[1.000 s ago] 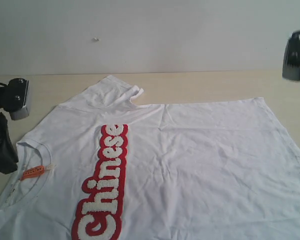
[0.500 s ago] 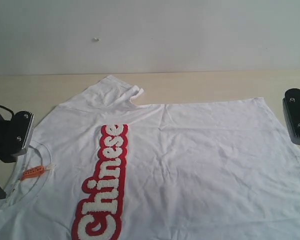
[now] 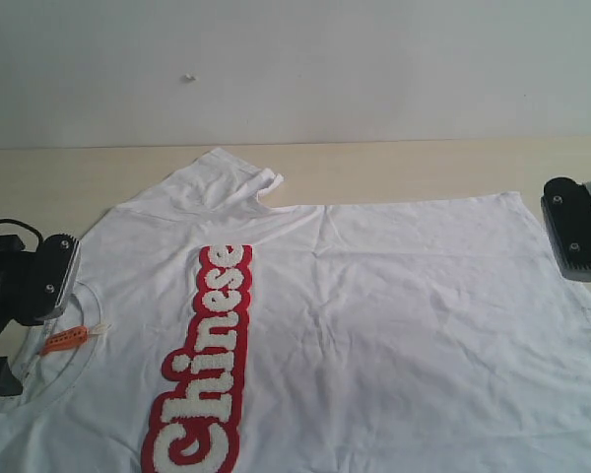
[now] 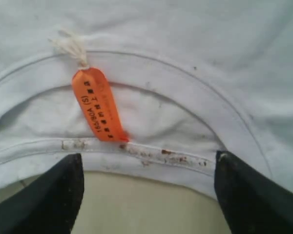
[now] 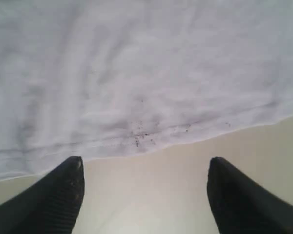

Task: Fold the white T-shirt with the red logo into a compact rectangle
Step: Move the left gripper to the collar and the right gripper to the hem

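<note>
The white T-shirt (image 3: 374,315) lies spread flat on the table, its neck toward the left. The red logo (image 3: 209,355) runs in a long strip across the chest. My left gripper (image 3: 47,281) is low at the collar, next to the orange neck tag (image 3: 64,339). In the left wrist view it (image 4: 147,161) stands open, its fingers either side of the ribbed collar (image 4: 151,161), below the tag (image 4: 98,105). My right gripper (image 3: 573,232) sits at the shirt's right edge. In the right wrist view it (image 5: 145,163) is open over bare table, just short of the hem (image 5: 136,141).
A sleeve (image 3: 227,177) sticks out at the shirt's far side. The light wooden table (image 3: 424,168) shows beyond the shirt, up to a pale wall (image 3: 295,69). The shirt's near part runs out of the exterior view.
My left gripper has opened wide and come down and right onto the collar. The right gripper has dropped from the upper right to the shirt's right edge.
</note>
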You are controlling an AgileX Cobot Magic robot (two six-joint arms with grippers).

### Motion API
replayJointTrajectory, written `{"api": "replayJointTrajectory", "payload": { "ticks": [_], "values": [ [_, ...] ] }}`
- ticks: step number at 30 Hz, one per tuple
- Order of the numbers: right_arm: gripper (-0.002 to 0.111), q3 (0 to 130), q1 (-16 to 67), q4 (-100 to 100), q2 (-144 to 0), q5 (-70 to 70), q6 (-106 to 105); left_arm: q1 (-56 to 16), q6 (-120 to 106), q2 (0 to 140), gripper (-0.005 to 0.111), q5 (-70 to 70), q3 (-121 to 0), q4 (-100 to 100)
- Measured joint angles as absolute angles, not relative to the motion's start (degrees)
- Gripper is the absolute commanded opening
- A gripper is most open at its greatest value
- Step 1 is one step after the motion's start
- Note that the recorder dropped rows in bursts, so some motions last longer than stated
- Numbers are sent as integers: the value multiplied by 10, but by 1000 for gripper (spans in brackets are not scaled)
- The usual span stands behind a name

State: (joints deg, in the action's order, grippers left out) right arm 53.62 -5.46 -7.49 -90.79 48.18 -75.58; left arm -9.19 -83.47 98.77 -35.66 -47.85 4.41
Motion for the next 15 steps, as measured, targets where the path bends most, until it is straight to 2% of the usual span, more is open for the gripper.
{"api": "replayJointTrajectory", "payload": {
  "ticks": [4,10,12,15],
  "values": [
    [67,566,-55,-93,-919,489,-752,-92,-836,988,71,-353,-478,43],
    [69,569,-57,-27,-929,407,-762,-92,-837,988,71,-321,-478,41],
    [80,571,-57,0,-934,406,-787,-92,-837,988,71,-317,-478,39],
    [106,571,-57,-13,-946,406,-786,-92,-837,988,71,-314,-478,39]
  ]
}}
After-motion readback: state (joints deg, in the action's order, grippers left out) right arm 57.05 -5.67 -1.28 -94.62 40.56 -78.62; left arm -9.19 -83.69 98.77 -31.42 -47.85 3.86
